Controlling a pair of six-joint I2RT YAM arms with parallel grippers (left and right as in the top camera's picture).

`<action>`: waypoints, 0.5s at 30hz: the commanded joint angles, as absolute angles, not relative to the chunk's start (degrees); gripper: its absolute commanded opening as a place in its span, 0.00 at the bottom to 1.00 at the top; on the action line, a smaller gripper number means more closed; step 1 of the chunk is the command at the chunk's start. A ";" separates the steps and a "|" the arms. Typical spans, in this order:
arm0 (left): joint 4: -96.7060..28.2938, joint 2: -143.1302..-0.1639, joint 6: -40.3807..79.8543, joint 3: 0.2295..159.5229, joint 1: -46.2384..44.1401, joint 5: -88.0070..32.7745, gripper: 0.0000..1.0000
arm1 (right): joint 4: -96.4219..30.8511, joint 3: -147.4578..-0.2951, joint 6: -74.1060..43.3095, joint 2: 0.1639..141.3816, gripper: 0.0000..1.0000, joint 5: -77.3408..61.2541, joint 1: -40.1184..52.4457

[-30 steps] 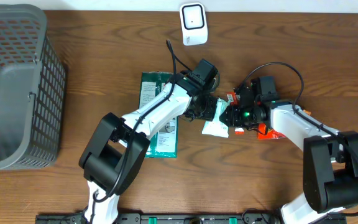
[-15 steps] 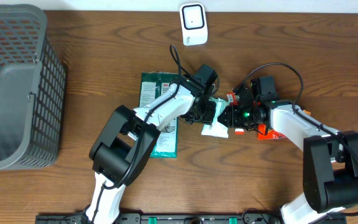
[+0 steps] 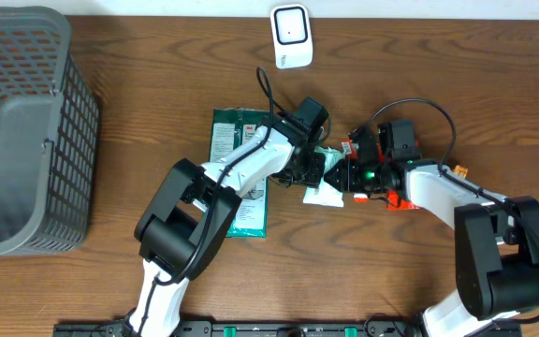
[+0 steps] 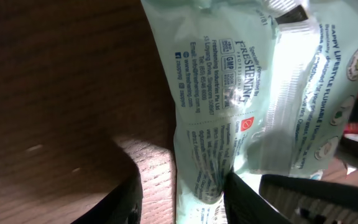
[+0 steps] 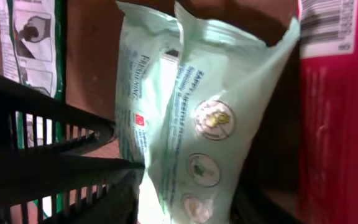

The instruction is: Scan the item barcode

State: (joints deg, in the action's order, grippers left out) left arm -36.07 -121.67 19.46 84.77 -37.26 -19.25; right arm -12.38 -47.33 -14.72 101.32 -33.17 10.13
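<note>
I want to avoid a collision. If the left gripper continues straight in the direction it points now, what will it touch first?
Most likely the pale green packet. It fills the left wrist view directly ahead of the left gripper, and already looks to lie between its jaws. Past it sits the right gripper, though depth is hard to judge.

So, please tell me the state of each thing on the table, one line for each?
Mint wipes pack: held between both grippers, crumpled, sealed.
Left gripper: shut on the mint wipes pack.
Right gripper: shut on the mint wipes pack.
Green packet: flat on the table, partly under the left arm.
Red packet: lying beside the pack.
Basket: upright.
Scanner: standing, unused.
</note>
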 commanded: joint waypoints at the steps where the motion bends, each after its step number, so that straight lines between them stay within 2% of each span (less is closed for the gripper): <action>1: -37.47 -122.93 19.14 84.23 -36.99 -14.28 0.43 | -9.61 -44.66 -17.19 102.04 0.37 -35.70 10.22; 6: -37.43 -122.93 19.11 84.23 -36.99 -14.28 0.43 | -7.79 -44.42 -17.17 102.04 0.36 -35.70 10.55; 9: -37.43 -122.93 19.11 84.23 -36.99 -14.28 0.43 | -7.11 -44.42 -17.15 102.04 0.33 -35.40 11.64; 12: -37.43 -122.93 19.11 84.23 -36.99 -14.28 0.43 | -6.79 -44.42 -17.15 102.04 0.25 -34.09 13.04; 15: -37.45 -122.93 19.11 84.23 -36.99 -14.31 0.43 | -6.81 -44.40 -17.17 102.04 0.24 -31.83 14.11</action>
State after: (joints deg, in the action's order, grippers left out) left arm -36.82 -121.58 19.44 84.77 -37.23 -18.31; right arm -6.70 -44.91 -16.97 101.34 -31.88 11.75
